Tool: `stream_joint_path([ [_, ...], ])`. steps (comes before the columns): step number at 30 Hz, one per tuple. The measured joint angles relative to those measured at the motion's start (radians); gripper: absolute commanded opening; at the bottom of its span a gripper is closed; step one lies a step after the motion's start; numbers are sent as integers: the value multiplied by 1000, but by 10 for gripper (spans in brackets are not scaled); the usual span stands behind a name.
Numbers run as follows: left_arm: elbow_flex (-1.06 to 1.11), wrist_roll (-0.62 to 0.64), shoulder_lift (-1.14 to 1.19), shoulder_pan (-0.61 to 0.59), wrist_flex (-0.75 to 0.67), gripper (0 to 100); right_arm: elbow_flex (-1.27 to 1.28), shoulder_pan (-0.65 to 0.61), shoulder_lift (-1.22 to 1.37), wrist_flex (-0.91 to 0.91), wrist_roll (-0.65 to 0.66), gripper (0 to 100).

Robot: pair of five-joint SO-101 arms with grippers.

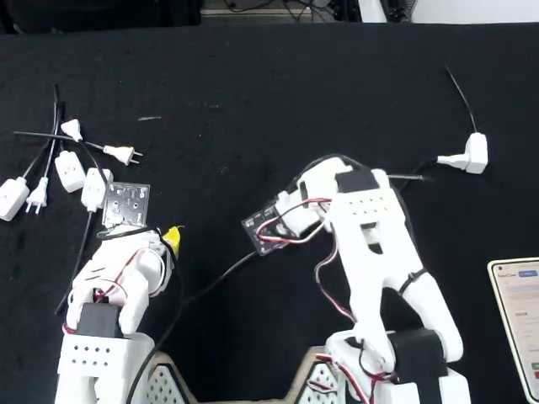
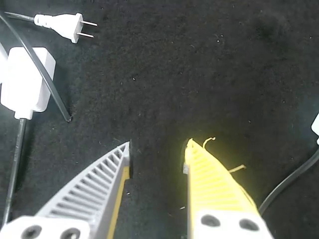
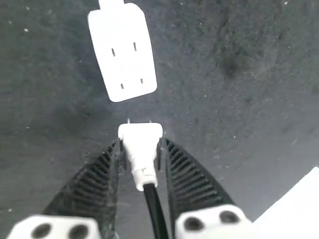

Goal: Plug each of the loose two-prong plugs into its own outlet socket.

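Your black worktop [image 1: 253,101] carries both arms. Your right arm [image 1: 379,269] rises from its base at 5 o'clock and leans toward 11 o'clock, with its wrist over the middle of the worktop. Your left arm [image 1: 118,286] sits folded low at 7 o'clock, its yellow finger [image 1: 173,238] pointing to about 12 o'clock. A phone [image 1: 515,324] lies at the 4 o'clock edge.

A cluster of white sockets [image 1: 70,171] and loose plugs lies at 9 o'clock. One two-prong plug [image 1: 122,154] sits on the cluster's 3 o'clock side, prongs facing 3 o'clock. A lone socket [image 1: 476,154] on a thin cable lies at 2 o'clock.

Your right claw [image 3: 140,143] is closed on a white plug [image 3: 141,154] with a black cord, prongs forward. An outlet socket [image 3: 122,52] lies just ahead of the prongs, with a gap between them. Your left claw [image 2: 158,144] is part open and holds nothing, over bare worktop.
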Motion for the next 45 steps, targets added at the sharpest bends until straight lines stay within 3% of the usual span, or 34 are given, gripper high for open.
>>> stream_joint_path([
  [10, 0, 0, 0, 0, 0, 185, 8, -60, 43, 15, 3, 10],
  [24, 0, 0, 0, 0, 0, 185, -98, -78, 104, 170, 2, 10],
  [45, 0, 0, 0, 0, 0, 185, -149, -91, 196, 110, 2, 10],
])
